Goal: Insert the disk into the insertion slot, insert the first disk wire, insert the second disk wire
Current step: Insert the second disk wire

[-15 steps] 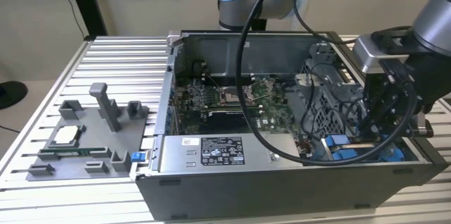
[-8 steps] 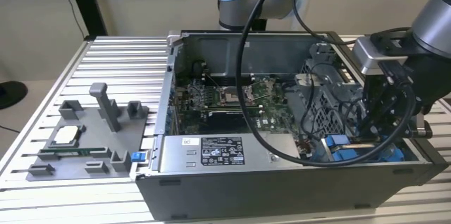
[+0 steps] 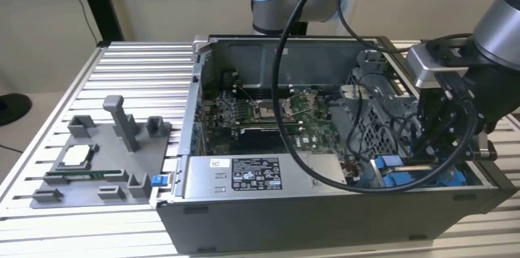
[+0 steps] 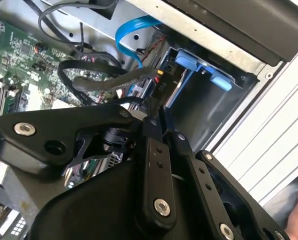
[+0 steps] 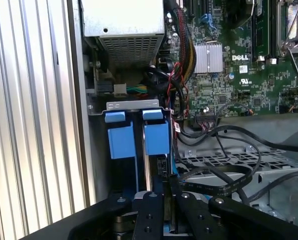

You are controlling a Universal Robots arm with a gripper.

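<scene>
The disk, framed by its bright blue carrier (image 5: 156,137), stands edge-on inside the insertion slot (image 5: 134,105) at the case's front corner on the exterior view's right. Its blue tabs (image 4: 194,62) show at the slot's mouth (image 4: 204,110). My gripper (image 5: 170,197) reaches down into that corner (image 3: 427,160). Its black fingers (image 4: 151,150) are pressed close together on the dark connector of a flat black disk wire (image 5: 214,175). The connector sits right beside the disk's rear edge. A light blue disk wire (image 4: 134,30) curves loose above the slot.
The open computer case (image 3: 325,209) lies on a ribbed aluminium table (image 3: 138,69). A motherboard (image 5: 239,60), a power supply (image 3: 252,173) and a perforated cage (image 3: 374,118) crowd the inside. Loose black cables (image 4: 89,80) hang near the gripper. A grey fixture (image 3: 97,160) with parts sits on the exterior view's left.
</scene>
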